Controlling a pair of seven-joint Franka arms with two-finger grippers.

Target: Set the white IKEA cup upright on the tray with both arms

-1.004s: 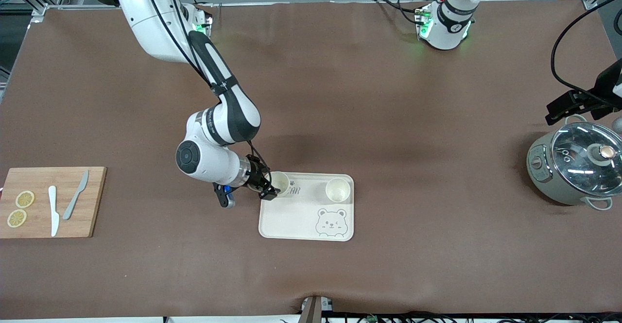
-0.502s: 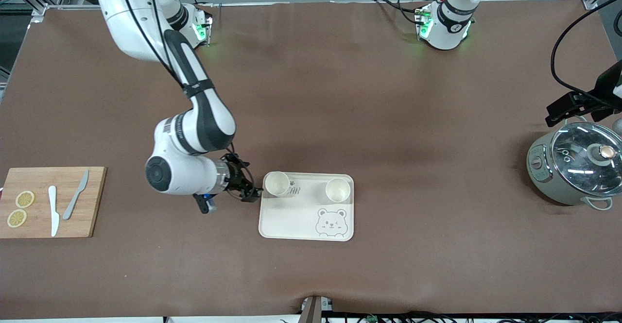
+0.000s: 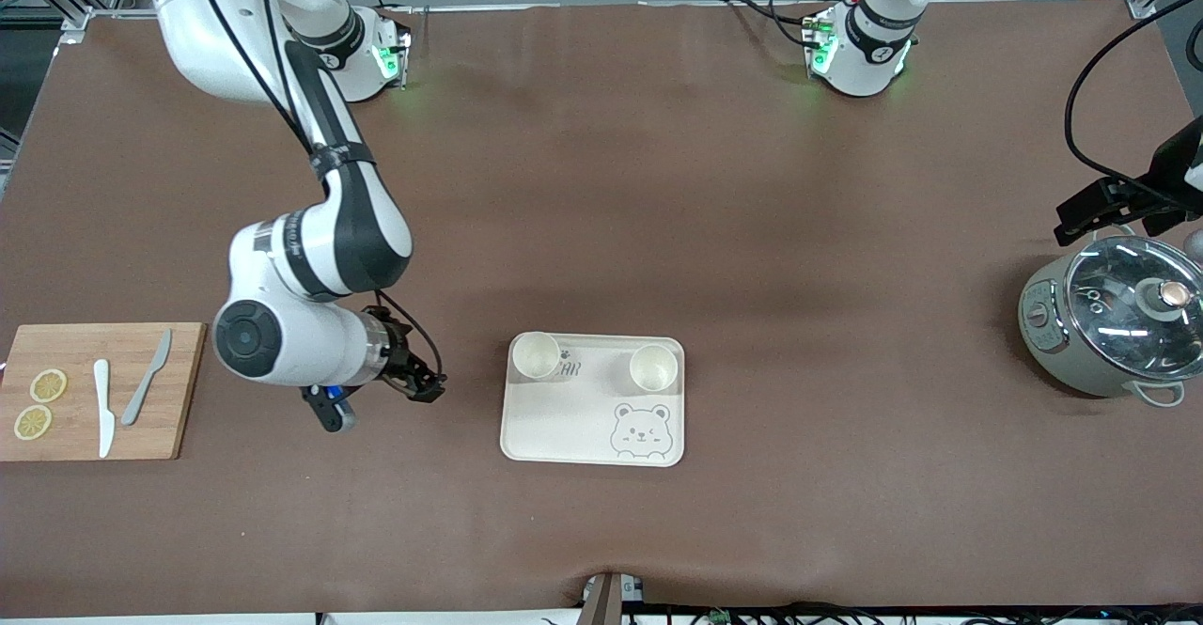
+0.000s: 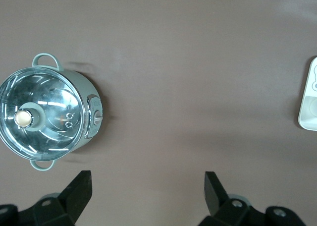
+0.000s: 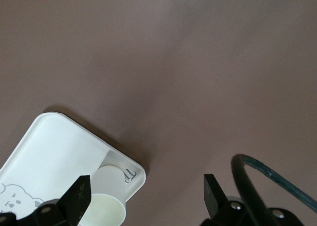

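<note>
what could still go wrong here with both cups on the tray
The cup toward the right arm's end stands at the very corner of the tray, so a small knock might tip it over the rim. The right gripper, open, hangs well above the table beside that corner; a low swing toward the tray could clip it. The other cup looks safer.

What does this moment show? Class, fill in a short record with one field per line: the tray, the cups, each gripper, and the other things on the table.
tray: cream bear tray, flat on the table's middle
cups: two white cups, upright on the tray, one toward the right arm's end, one toward the left arm's end
right gripper: open, empty, between cutting board and tray
left gripper: open, empty, by the cooker
cutting board: lemon slices, two knives
rice cooker: glass lid on
</note>
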